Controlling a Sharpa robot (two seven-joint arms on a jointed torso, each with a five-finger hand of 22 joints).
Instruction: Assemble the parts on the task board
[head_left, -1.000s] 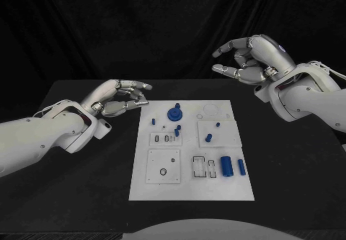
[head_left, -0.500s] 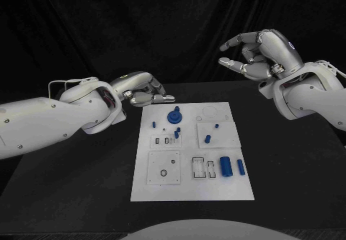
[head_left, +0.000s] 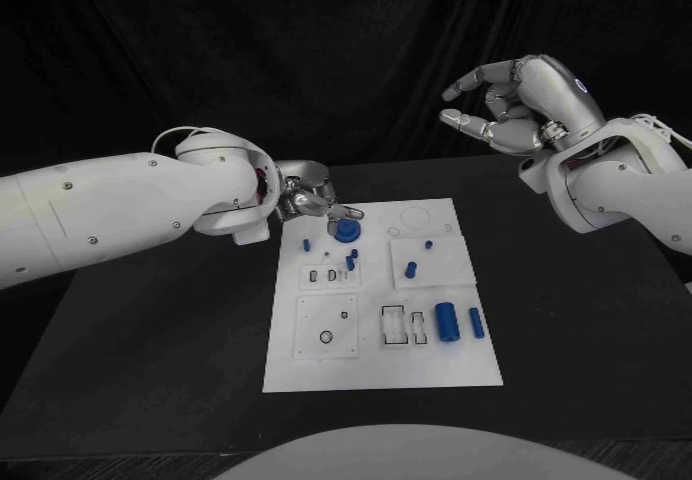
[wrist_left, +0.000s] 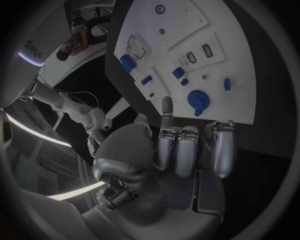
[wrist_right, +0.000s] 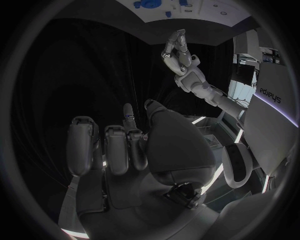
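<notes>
Head view: the white board (head_left: 384, 345) lay mid-surface with blue parts (head_left: 449, 322) on it. The left hand (head_left: 307, 196), fingers curled, hovered at its far-left corner; the right hand (head_left: 519, 102), loosely curled, was raised, empty.

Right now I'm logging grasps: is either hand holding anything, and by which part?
Nothing is held. The left hand hovers by the round blue part, fingers curled on nothing; the right hand is raised, empty.

Dim, dark surroundings; sharp head view; strong fisheye bending in wrist views.
</notes>
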